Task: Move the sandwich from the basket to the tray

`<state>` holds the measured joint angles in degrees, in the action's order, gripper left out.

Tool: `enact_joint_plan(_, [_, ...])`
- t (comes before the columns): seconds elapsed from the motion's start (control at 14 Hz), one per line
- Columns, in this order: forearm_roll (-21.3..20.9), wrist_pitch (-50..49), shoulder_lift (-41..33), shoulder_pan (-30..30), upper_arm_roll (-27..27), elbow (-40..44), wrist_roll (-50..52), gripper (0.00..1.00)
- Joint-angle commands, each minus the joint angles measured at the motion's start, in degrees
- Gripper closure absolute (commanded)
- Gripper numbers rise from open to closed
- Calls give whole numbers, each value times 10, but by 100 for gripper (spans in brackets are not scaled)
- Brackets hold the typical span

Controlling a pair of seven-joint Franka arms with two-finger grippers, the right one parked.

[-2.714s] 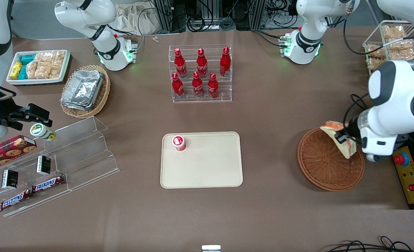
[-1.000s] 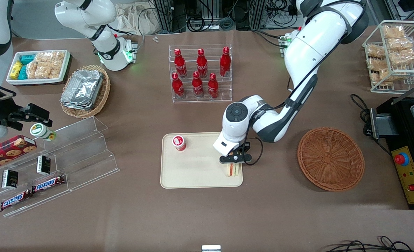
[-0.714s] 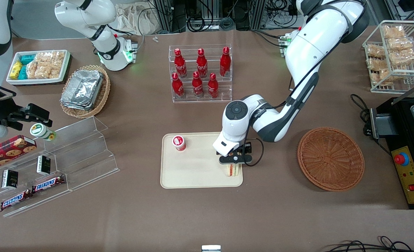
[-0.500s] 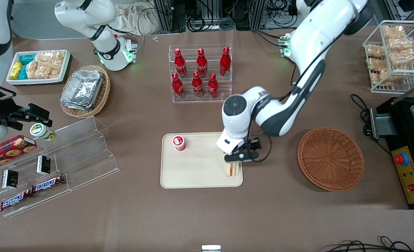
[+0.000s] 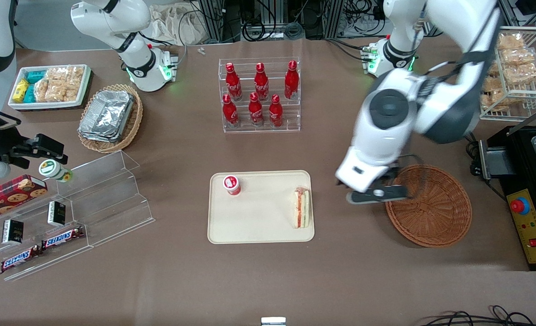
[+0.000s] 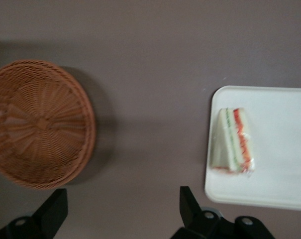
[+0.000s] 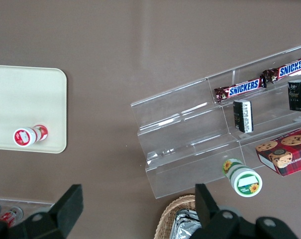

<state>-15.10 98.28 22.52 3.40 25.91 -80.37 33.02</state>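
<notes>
The sandwich lies on the cream tray, at the tray's edge nearest the basket, with its red, orange and green layers showing. It also shows in the left wrist view, resting on the tray. The reddish-brown wicker basket is empty and shows in the left wrist view too. My left gripper is open and empty, raised above the table between the tray and the basket, over the basket's rim. Its black fingertips are spread wide apart.
A red-capped small bottle stands on the tray toward the parked arm's end. A clear rack of red bottles stands farther from the front camera. A wire rack of bagged snacks and a black appliance are at the working arm's end.
My gripper let go of the sandwich on the tray, opened, rose and moved toward the basket. The sandwich now lies uncovered on the tray.
</notes>
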Motion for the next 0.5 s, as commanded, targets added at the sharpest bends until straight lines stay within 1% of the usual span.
enact_joint_plan(0.0, [79,-94,-5,-50,5,62,-91,0])
enact_joint_plan(0.07, [107,-108,-26,-77,5,63,-131,0])
enact_joint_plan(0.14, [119,-124,-50,-81,-5,62,-169,0])
enact_joint_plan(0.29, [126,-164,-91,-73,-73,63,-202,0])
enact_joint_plan(0.43, [132,-199,-129,-69,-124,56,-253,0])
